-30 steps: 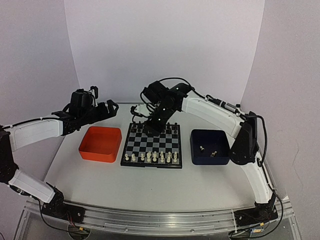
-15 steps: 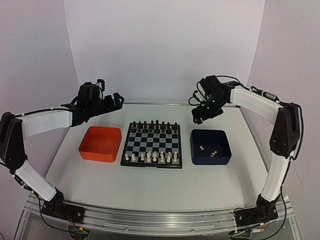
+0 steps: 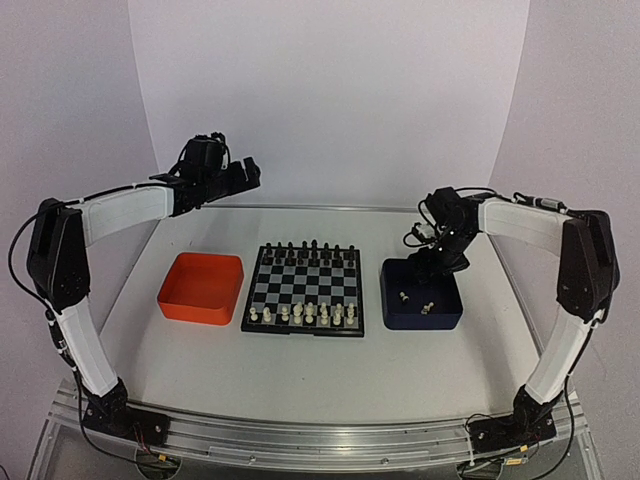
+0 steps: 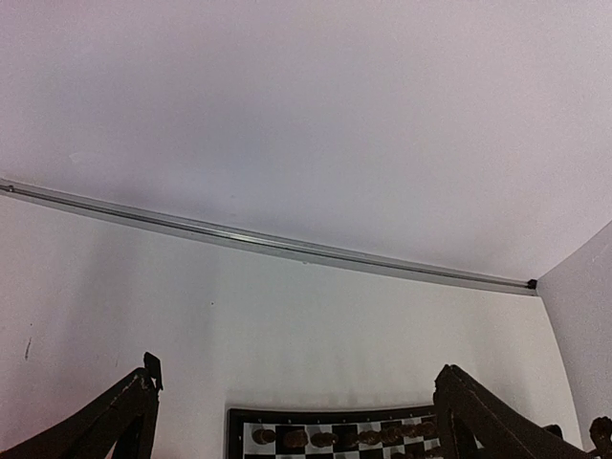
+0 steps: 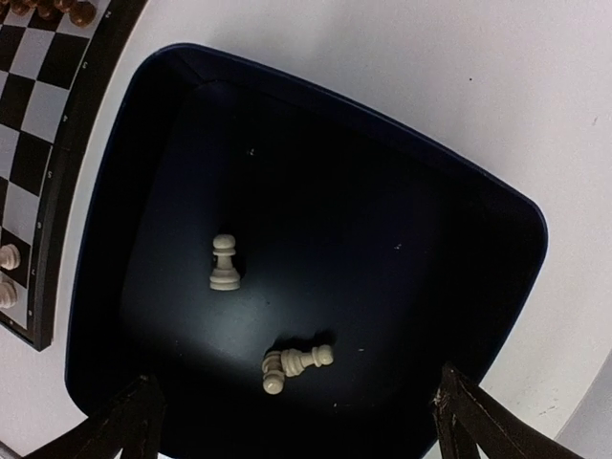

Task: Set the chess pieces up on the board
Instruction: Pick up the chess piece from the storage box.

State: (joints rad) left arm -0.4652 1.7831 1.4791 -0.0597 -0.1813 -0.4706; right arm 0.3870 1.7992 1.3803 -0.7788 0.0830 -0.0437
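While the right gripper [image 3: 430, 262] hangs spread, empty, over the dark blue tray [image 3: 420, 320], two toppled chess pieces [image 5: 296, 363] lie between its fingers [image 5: 124, 421], one lengthwise along the closing line. Left gripper [image 3: 243, 175]: spread, far-left.

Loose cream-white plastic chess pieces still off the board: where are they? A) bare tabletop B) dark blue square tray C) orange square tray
B: the right wrist view shows the cream-white chess pieces inside the dark blue square tray, one lying on its side and the others tipped over near its front.

smooth plastic chess pieces [image 5: 225, 263], matt blue tray [image 5: 316, 143]
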